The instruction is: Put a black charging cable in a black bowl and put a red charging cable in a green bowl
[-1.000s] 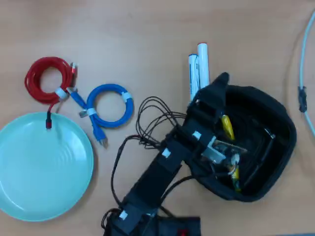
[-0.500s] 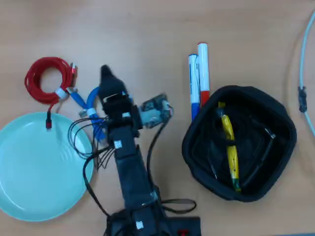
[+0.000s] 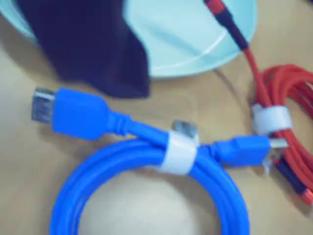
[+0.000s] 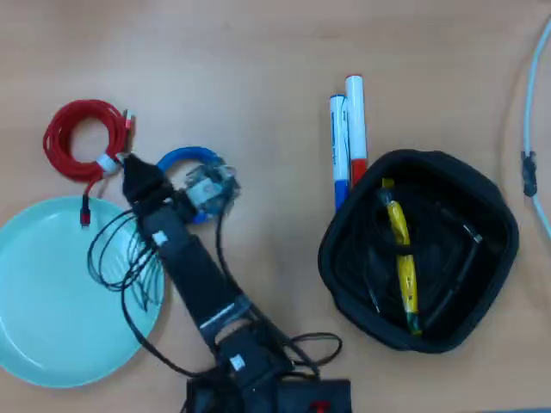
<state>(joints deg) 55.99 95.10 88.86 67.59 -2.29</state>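
Clearly, the green bowl (image 4: pixel 52 344) is the largest thing, lying at the lower left of the overhead view on the wooden table (image 4: pixel 258 69). The arm (image 4: pixel 194 280) reaches from the bottom edge up and to the left, partly over the right rim of this bowl, and ends near the blue coiled cable (image 4: pixel 185 159). The black bowl (image 4: pixel 344 275) stands well apart at the right, and the black charging cable (image 4: pixel 456 267) lies inside it together with a yellow object (image 4: pixel 402 258). Two markers (image 4: pixel 347 138) lie just beside its upper left rim. The red charging cable (image 4: pixel 77 138) rests on the table above the green bowl, one plug end reaching onto the bowl's rim. The gripper (image 4: pixel 133 172) is between the red and the blue coils; in the wrist view only one dark blurred finger (image 3: pixel 93 44) shows, so I cannot tell how far it is opened, and it seems to hold nothing.
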